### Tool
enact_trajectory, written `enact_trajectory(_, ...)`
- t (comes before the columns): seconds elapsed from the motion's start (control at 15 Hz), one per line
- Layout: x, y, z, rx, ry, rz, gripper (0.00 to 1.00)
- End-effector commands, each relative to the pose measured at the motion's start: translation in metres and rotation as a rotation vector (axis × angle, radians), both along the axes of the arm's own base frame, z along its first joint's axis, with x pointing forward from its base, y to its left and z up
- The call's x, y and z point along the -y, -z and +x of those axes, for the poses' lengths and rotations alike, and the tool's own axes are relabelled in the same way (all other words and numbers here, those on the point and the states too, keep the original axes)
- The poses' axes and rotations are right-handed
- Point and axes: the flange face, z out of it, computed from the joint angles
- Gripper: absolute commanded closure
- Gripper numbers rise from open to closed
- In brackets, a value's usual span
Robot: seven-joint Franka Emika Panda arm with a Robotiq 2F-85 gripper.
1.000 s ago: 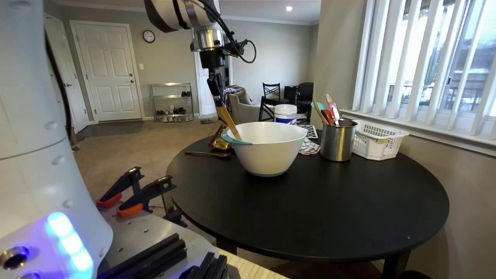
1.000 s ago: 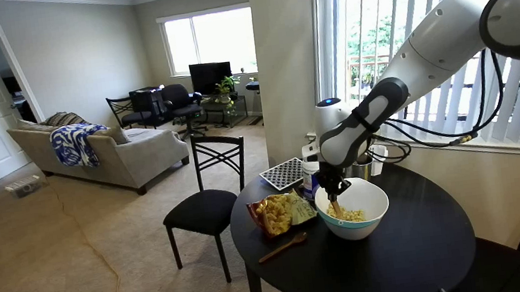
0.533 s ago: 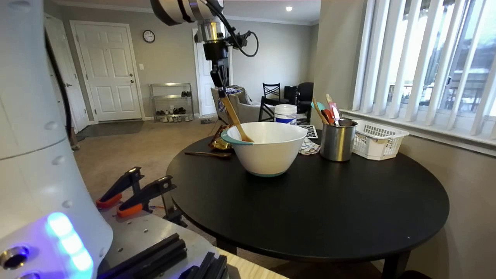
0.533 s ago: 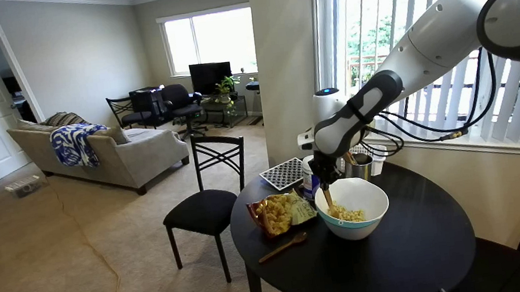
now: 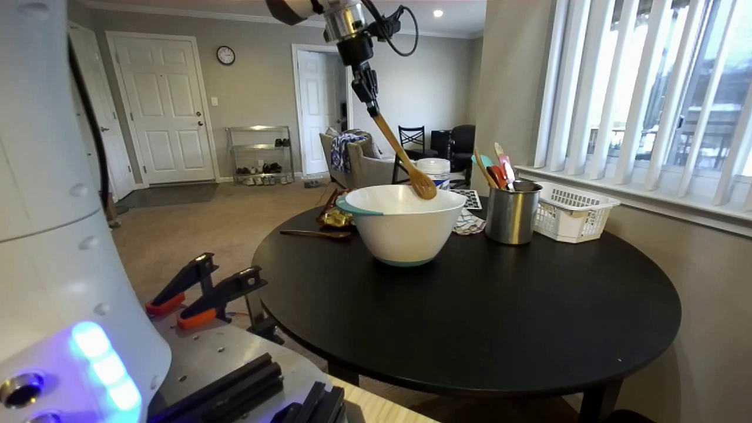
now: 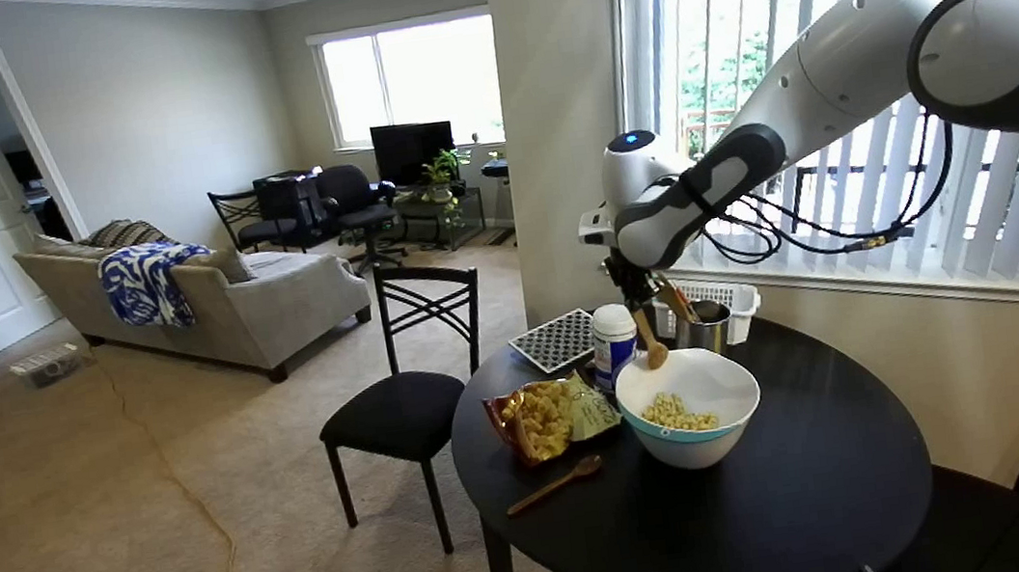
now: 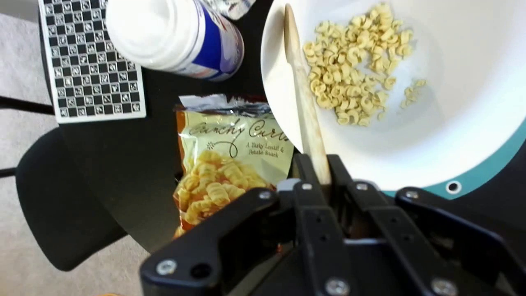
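The gripper [image 7: 321, 168] is narrowed onto the handle of a wooden spoon [image 5: 400, 150], pinching it from either side. The spoon slants downward from that grip, and in both exterior views its head, the lowest part, shows at the far rim of a white bowl [image 5: 405, 238] with teal trim; whether wood and bowl touch cannot be told. In the wrist view the spoon's head overlaps the side of the bowl nearest a white tub [image 7: 160, 37] with a blue label. Small yellow curls [image 7: 353, 74] lie heaped in the bottom of the bowl, a few apart from the main pile. The bowl stands upright on a round black table [image 5: 499, 317]. Just beside it lies a snack bag [image 7: 238, 144] with a picture of curls on the front, and near both, a second wooden spoon [image 6: 554, 486] lies flat. A black-and-white checkered board [image 7: 94, 61] rests near the tub. In an exterior view a metal pot [image 5: 511, 220] holds several utensils [image 5: 506, 164], and a white plastic basket [image 5: 578, 214] stands just beside it, near the window [image 5: 646, 88]. A patterned cloth [image 5: 469, 223] lies between bowl and pot. Beside the table stands a black chair [image 6: 399, 411], and farther off a blue-and-white blanket [image 6: 145, 284] drapes over a sofa [image 6: 278, 300].
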Motion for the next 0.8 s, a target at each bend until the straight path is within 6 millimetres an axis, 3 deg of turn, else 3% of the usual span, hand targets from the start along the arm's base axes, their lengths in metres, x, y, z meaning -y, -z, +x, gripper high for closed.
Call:
enact_trajectory(0.0,0.007,-0.006,0.011,-0.035,0.089,-0.026,0.97)
enact_trajectory(0.27,0.003,0.011,0.019,-0.065,0.143,0.003,0.97)
enact_trajectory(0.73,0.008,0.050,0.056,-0.014,0.223,0.044,0.97)
